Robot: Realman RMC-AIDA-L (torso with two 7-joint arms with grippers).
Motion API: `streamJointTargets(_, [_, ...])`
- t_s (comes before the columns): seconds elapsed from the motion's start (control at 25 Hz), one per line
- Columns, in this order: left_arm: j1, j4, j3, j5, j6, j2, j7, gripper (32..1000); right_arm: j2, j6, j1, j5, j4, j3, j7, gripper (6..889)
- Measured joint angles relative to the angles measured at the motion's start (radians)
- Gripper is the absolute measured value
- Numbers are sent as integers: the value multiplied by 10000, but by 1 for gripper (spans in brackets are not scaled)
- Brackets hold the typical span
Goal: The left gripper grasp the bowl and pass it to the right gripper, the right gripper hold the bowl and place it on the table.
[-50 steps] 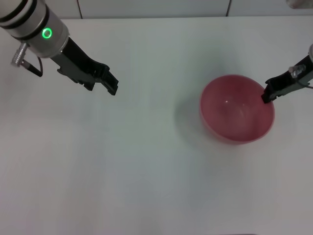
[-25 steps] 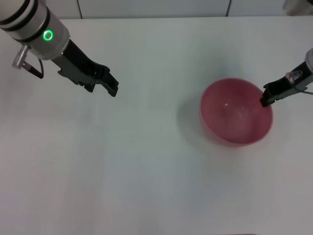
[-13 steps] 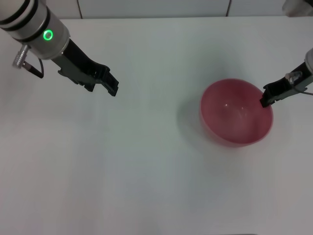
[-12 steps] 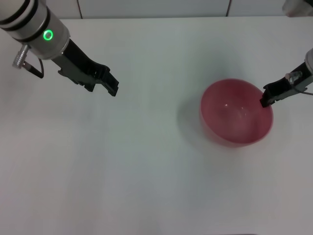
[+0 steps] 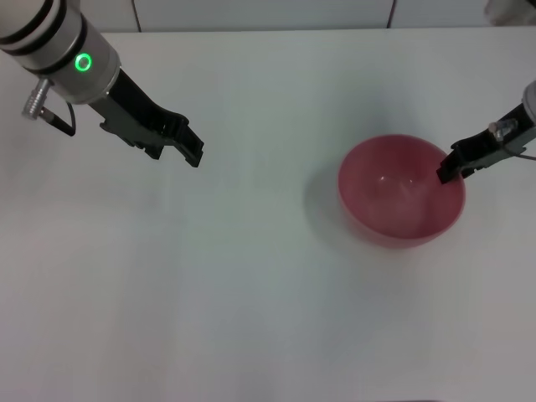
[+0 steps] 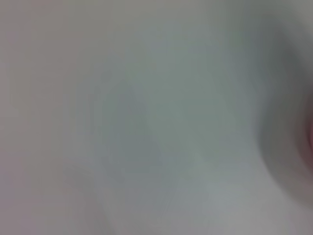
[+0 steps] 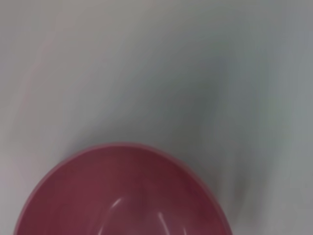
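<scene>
The pink-red bowl [image 5: 394, 194] is right of centre on the white table [image 5: 251, 285], with a soft shadow on its left side. My right gripper [image 5: 449, 170] reaches in from the right edge and is opening at the bowl's right rim. The right wrist view looks down into the bowl [image 7: 122, 196] from close by; its own fingers do not show there. My left gripper [image 5: 193, 149], on the green-ringed arm, hangs open and empty over the table at the upper left, far from the bowl.
Blurred white table [image 6: 146, 117] and a sliver of the bowl at the right edge show in the left wrist view. The table's far edge meets a tiled wall [image 5: 268, 12] at the top of the head view.
The bowl and my right gripper have shifted slightly to the left. The left arm has barely moved.
</scene>
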Motion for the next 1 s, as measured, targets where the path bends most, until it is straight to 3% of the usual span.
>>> streamJointTargets(0.32, [8,-46,10,0,0,-1,10,633,0,4,0,2,-42,17,0,276])
streamJointTargets(0.4, [10,-46,10,0,0,-1,11,633,0,4,0,4,-48,21,0,449])
streamJointTargets(1.0, [15,-47,9,0,0,0,12,633,0,-88,0,127,-62,61,-180,837])
